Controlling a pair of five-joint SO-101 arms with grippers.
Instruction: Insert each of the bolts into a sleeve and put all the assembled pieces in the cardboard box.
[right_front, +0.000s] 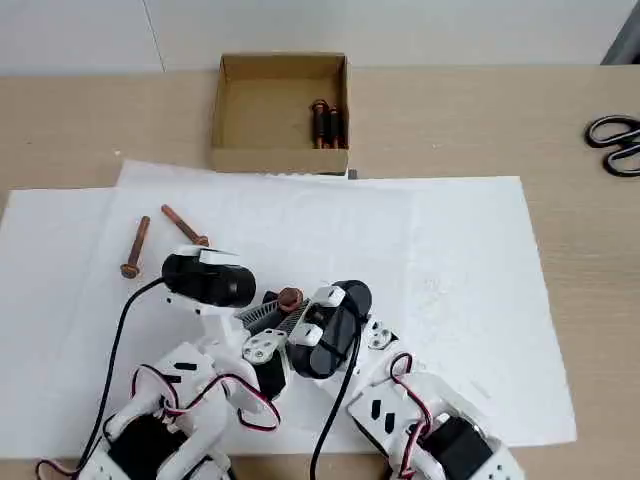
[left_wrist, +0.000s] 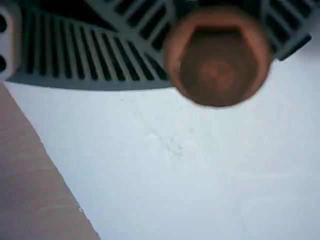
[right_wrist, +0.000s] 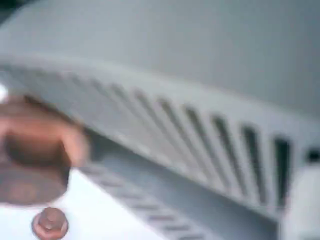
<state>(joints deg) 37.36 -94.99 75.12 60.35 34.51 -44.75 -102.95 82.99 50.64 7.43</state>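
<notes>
A copper bolt (right_front: 290, 297) stands head up between the two arms at the near middle of the white paper. Its hexagonal head (left_wrist: 217, 60) lies against my left gripper's (right_front: 272, 314) ribbed grey finger (left_wrist: 90, 55), and that gripper is shut on it. My right gripper (right_front: 300, 312) comes in from the right, shut on a black sleeve (right_wrist: 35, 150) on the same bolt; its ribbed fingers (right_wrist: 200, 145) hide the shank. Two loose bolts (right_front: 135, 247) (right_front: 185, 225) lie on the paper to the left. The cardboard box (right_front: 262, 150) at the back holds assembled pieces (right_front: 327, 123).
White paper (right_front: 450, 260) covers most of the near table. Black scissors (right_front: 615, 145) lie at the far right edge. A small bolt head (right_wrist: 50, 223) shows on the paper beyond my right gripper. Bare wood (left_wrist: 30, 190) borders the paper.
</notes>
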